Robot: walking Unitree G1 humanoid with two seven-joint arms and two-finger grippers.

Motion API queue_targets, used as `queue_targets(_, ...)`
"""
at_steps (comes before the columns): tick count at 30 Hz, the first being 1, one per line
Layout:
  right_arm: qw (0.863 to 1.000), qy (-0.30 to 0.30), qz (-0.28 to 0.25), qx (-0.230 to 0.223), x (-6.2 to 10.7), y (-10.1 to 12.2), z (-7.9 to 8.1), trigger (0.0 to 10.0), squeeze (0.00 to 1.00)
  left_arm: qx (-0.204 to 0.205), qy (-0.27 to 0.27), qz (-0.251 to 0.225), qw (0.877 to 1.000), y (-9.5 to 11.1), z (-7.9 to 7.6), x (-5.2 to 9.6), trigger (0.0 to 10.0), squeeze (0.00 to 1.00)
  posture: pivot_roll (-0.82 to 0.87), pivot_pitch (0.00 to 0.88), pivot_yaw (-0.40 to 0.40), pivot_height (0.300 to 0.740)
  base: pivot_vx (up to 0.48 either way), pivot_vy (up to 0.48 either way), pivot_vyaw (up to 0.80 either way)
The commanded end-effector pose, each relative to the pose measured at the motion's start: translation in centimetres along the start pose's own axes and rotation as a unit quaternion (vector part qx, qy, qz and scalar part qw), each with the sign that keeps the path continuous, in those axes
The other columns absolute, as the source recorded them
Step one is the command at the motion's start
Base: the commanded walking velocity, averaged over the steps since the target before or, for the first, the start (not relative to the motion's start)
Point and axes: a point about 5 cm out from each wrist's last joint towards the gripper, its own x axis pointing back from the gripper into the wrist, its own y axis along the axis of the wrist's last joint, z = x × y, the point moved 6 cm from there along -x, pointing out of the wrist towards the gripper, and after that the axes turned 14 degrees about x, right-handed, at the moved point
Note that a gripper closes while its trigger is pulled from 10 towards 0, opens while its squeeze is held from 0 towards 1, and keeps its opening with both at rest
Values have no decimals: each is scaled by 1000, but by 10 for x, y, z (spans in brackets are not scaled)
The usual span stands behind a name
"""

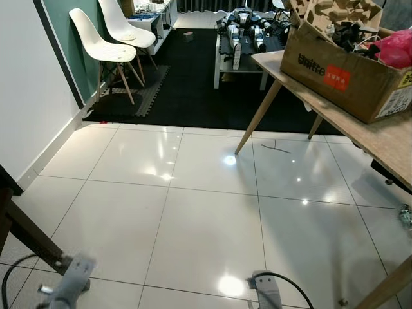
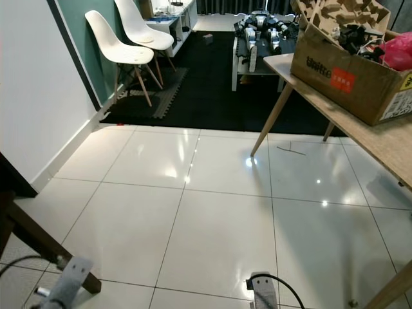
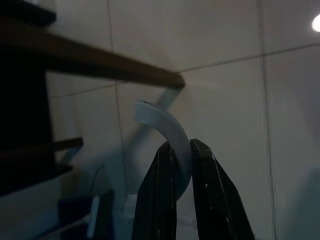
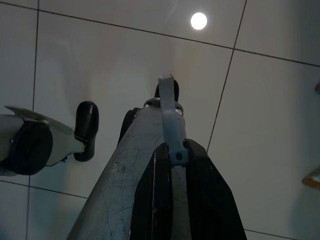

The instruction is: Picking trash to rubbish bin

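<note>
A thin dark scrap [image 1: 275, 149] lies on the white tiles near the wooden table's leg [image 1: 257, 117]. A small brown item [image 1: 187, 37] sits far back on the black carpet [image 1: 187, 84]. At the right edge, low under the table, something small and shiny [image 1: 405, 215] lies on the floor. Both silver arms hang low: the left arm [image 1: 67, 283] and the right arm [image 1: 267, 293]. My left gripper [image 3: 182, 148] points down at the tiles with its fingers together. My right gripper [image 4: 172, 149] hangs beside my own leg [image 4: 127, 170], fingers together, holding a grey curved strip.
A wooden table [image 1: 380, 138] on the right carries an open cardboard box [image 1: 341, 71] with a pink bag [image 1: 394, 48]. Two white chairs [image 1: 103, 45] stand at the far left. A low table with robot parts [image 1: 241, 38] stands behind. A dark slanted furniture leg [image 1: 29, 235] is close on my left.
</note>
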Motion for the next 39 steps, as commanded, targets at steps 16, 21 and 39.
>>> queue_targets(16,1000,-14,-6,22,0,5,-21,10000,0,145,-66,75,984,-49,-64,9,10000,0,184,59,-42,740,0,0,-400)
queue_targets(21,999,-13,-4,39,0,3,-25,10000,0,192,-70,78,976,-54,-70,11,10000,0,191,70,-62,740,0,0,0)
queue_targets(39,998,-5,-6,58,0,4,-22,10000,0,245,-84,74,963,-55,-77,14,10000,0,197,80,-69,740,0,0,0)
